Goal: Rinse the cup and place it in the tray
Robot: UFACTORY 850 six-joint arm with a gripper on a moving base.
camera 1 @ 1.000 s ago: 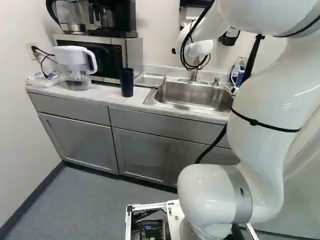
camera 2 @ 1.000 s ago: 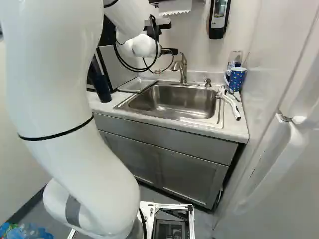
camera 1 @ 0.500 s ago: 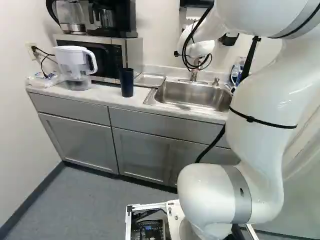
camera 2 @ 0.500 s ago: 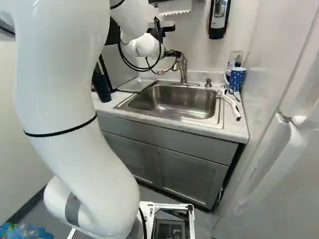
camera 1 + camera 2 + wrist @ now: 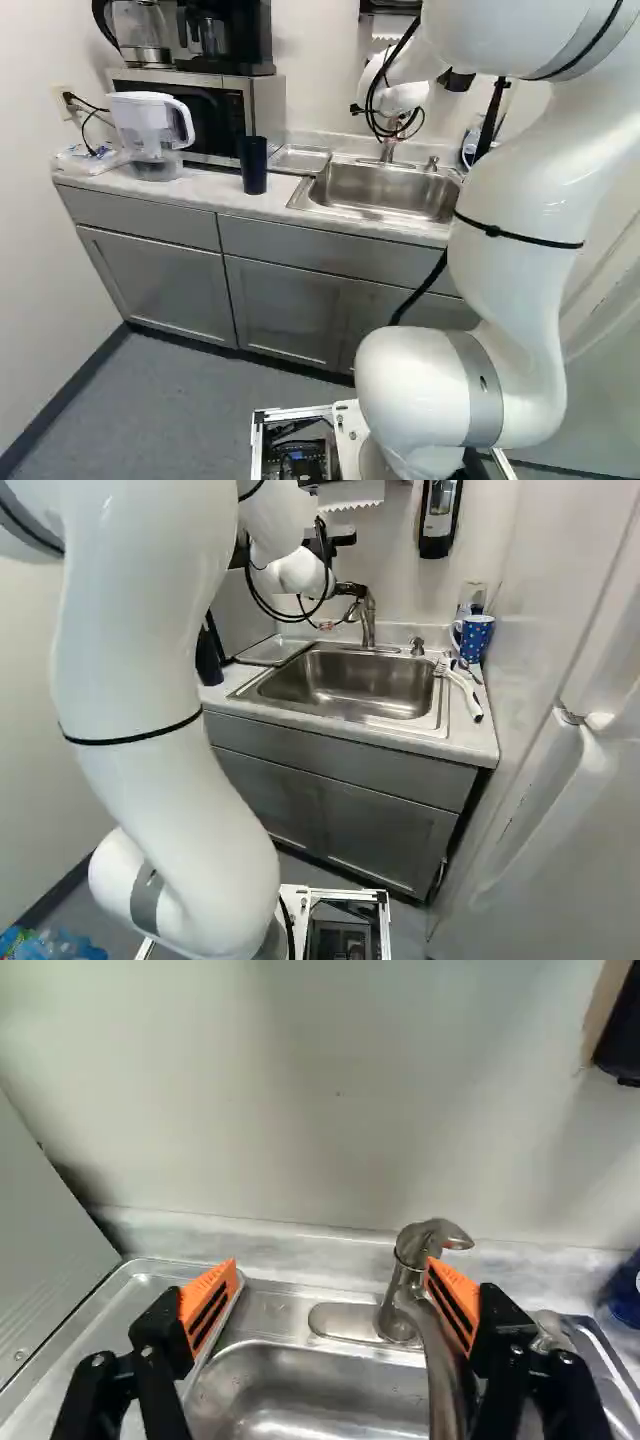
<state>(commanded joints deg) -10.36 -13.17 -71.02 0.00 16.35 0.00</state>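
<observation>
- The likely cup, a dark tumbler [image 5: 254, 165], stands upright on the surface [image 5: 215, 195], upper left of centre in the left base view, beside the tray [image 5: 300, 160].
- End effector [image 5: 332, 1270]: fingers spread wide, nothing gripped; the faucet [image 5: 405, 1300] is close by one finger, contact unclear.
- The cup looks stiff, smooth and probably light, so it may tip if nudged and turn slippery once wet.
- Best hold: around mid-body, square from the side, rim left free for rinsing over the sink [image 5: 345, 685], pressure moderate.
</observation>
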